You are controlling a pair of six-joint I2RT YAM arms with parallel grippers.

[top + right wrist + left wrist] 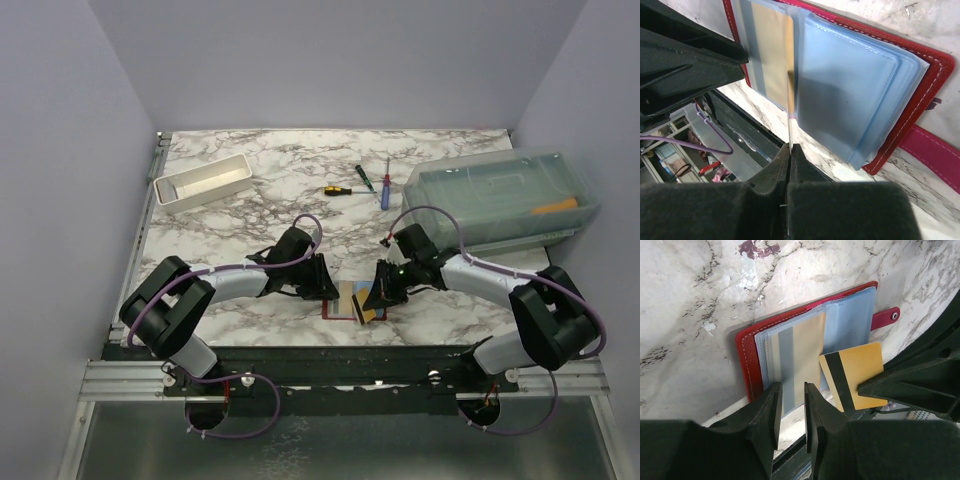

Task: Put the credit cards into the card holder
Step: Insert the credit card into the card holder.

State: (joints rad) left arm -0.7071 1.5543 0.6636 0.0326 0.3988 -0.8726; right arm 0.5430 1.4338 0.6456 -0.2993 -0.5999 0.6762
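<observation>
Pressure is coming from the right gripper (790,150), which is clamping fully shut on the near end of a tan card (855,372). It is holding the card on edge just above the open card holder (747,355). In the left wrist view the card's black stripe is showing, and its far corner is overlapping the near edge of the clear sleeves (850,85).

The left gripper (792,400) is resting at the near edge of the left sleeve page. Its jaws are standing a narrow gap apart, and nothing is visibly pinched between them. Another tan card (805,350) with a grey stripe is already sitting inside that sleeve. A blue card is not showing itself in any view.

The holder is lying spread flat on the counter (700,300), close to its near edge, with its snap tab (885,318) pointing away to the right. Farther out, a white tray (203,183), three screwdrivers (337,189) and a clear box (500,195) are lying well apart from the work.

Several things could be going wrong from here:
- The card's corner could be sliding over or between the sleeve pages instead of entering a pocket mouth, since the mouths are lying flat and closed.
- The light holder could be skidding on the smooth counter, because the left gripper is not clearly gripping it.
- The card could be twisting in so small a pinch if it snags.
</observation>
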